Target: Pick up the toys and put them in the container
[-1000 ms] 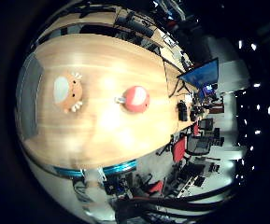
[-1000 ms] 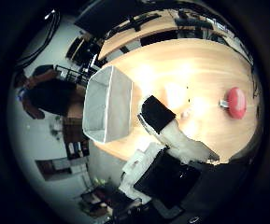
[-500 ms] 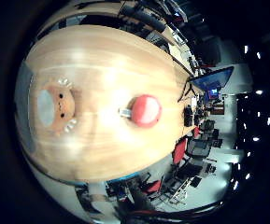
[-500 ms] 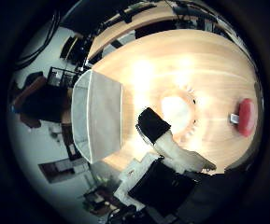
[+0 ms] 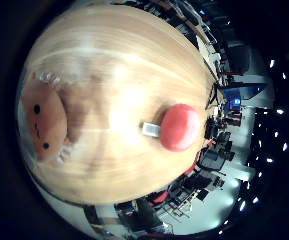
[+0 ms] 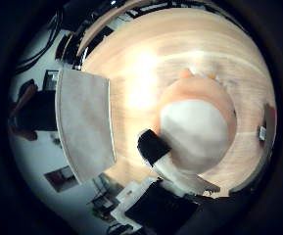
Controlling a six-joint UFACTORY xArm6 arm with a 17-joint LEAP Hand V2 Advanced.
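Observation:
An orange-brown plush toy (image 6: 195,122) with a white belly lies on the wooden table (image 5: 114,60), close under the palm in the thumb side view. The little finger side view shows it (image 5: 42,118) beside a red round toy (image 5: 180,127) with a small white tag. A grey rectangular container (image 6: 85,117) stands at the table's edge, a short way from the plush toy. My hand (image 6: 170,168) shows one black-tipped finger reaching out straight, its tip next to the plush toy. I cannot tell whether it touches the toy.
The red toy also shows at the rim of the thumb side view (image 6: 268,116). Office chairs and a lit screen (image 5: 234,100) stand beyond the table's far edge. Dark furniture stands on the floor behind the container.
The hand has come down towards the table over the plush toy. The plush toy and the container fill more of the thumb side view. Nothing on the table has moved.

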